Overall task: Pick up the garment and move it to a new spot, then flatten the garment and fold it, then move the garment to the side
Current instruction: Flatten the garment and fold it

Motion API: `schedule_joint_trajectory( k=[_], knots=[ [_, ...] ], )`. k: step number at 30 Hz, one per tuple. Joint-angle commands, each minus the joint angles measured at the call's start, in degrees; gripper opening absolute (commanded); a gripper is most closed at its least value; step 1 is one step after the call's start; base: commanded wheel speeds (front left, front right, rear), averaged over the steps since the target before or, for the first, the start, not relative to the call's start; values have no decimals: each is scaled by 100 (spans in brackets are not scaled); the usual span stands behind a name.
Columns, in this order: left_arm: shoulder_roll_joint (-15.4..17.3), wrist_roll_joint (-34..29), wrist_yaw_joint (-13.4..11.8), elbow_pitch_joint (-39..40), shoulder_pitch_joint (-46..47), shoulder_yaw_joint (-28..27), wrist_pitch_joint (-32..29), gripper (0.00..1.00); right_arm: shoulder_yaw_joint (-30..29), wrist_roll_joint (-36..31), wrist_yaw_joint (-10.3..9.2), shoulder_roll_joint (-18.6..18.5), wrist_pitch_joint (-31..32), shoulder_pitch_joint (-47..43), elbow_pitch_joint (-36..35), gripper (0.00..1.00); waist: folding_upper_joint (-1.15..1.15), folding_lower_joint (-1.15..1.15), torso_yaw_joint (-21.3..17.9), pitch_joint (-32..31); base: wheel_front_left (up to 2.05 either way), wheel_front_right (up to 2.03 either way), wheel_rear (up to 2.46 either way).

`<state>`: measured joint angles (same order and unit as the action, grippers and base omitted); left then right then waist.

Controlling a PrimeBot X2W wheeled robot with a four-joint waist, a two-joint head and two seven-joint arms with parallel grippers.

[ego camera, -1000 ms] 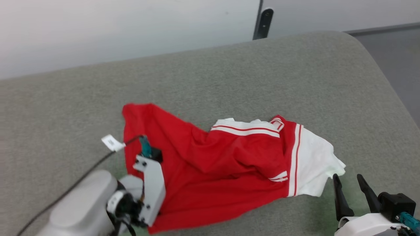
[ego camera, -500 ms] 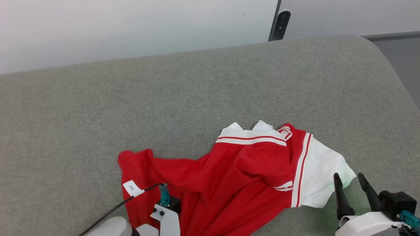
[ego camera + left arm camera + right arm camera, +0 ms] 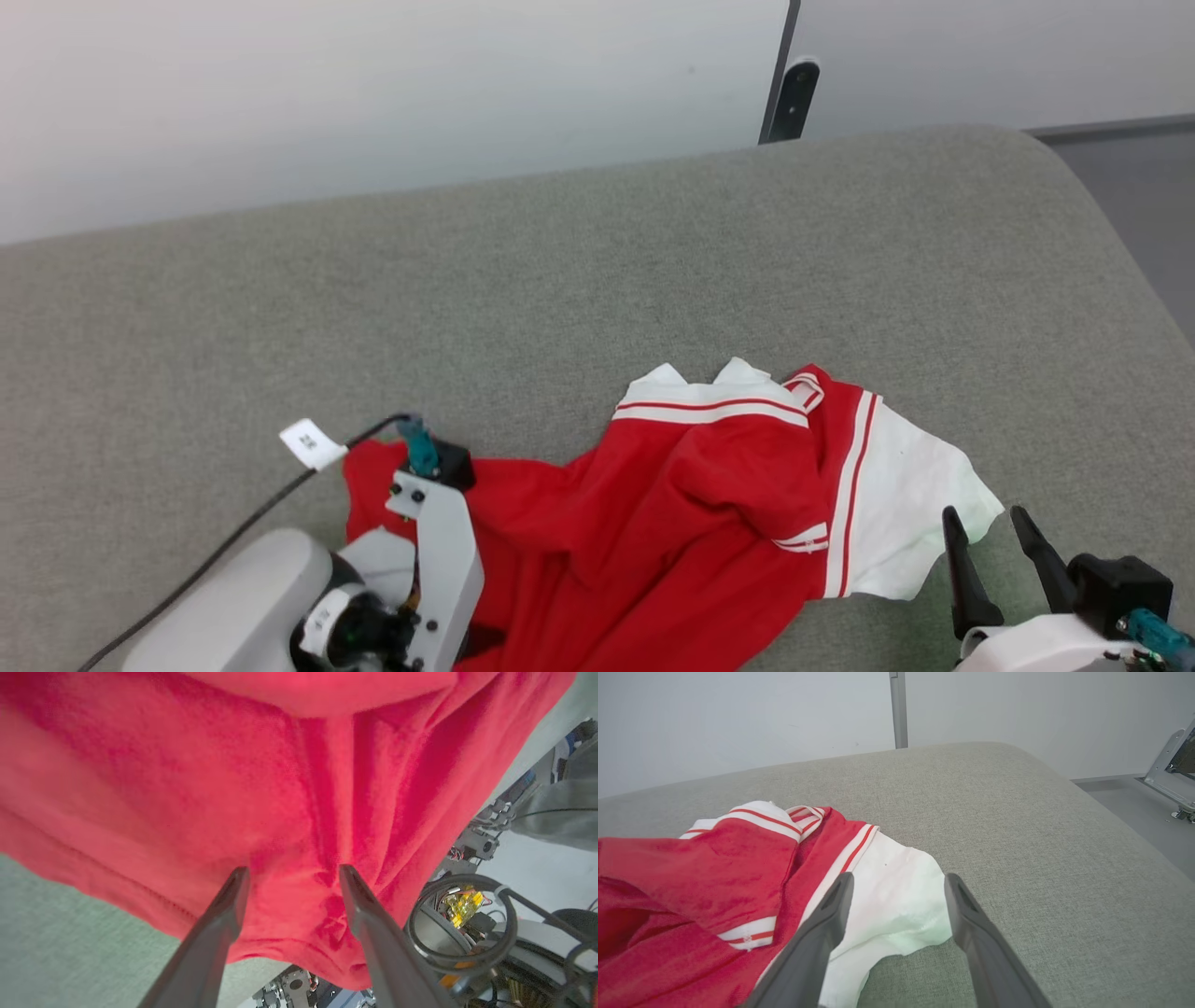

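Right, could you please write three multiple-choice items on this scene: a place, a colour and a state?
1. Where does the garment lie? A) on the grey cushion B) on a shelf C) on a hanger
2. What colour is the sleeve nearest the right gripper? A) black B) white C) blue
3. How do that gripper's jaws stand? A) apart, holding nothing B) shut on the sleeve C) shut on nothing
1 A: it lies crumpled on the cushion. 2 B: that sleeve is plain white. 3 A: the right wrist view shows a gap between them.
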<state>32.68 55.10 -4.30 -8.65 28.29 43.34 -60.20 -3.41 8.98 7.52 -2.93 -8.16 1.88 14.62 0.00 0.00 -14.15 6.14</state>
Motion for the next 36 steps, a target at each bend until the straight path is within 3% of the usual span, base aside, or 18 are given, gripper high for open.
schedule_joint_trajectory(
  k=[1, 3, 8, 14, 20, 28, 36],
  knots=[
    [-30, 42, 28, 34, 72, -81, 124, 100, 5, -23, -6, 10, -56, -82, -13, 100, 0, 0, 37, -112, 0, 0, 0],
    [-77, 93, 71, 58, 69, -183, 295, 100, 9, -41, -6, 10, -84, -145, -38, 100, 0, 0, 71, -173, 0, 0, 0],
    [-217, -85, 580, 76, 154, -374, 1272, 100, 13, -107, -6, 10, -253, -252, -146, 100, 0, 0, 180, -328, 0, 0, 0],
    [-413, -321, 986, -81, 198, -487, 2436, 100, -30, -204, -6, 8, -504, -425, -337, 100, 0, 0, 332, -516, 0, 0, 0],
    [-540, -531, 1163, -162, 371, -351, 3443, 100, -171, -397, -6, 9, -637, -611, -532, 100, 0, 0, 399, -555, 0, 0, 0],
    [-457, -607, 1182, -466, 901, 87, 3839, 100, -264, -529, -6, 9, -702, -574, -866, 100, 0, 0, -117, -354, 0, 0, 0],
    [-235, -428, 1184, -875, 1528, 468, 3710, 100, -156, -376, -6, 11, -699, -547, -1163, 100, 0, 0, -774, -52, 0, 0, 0]
  ],
)
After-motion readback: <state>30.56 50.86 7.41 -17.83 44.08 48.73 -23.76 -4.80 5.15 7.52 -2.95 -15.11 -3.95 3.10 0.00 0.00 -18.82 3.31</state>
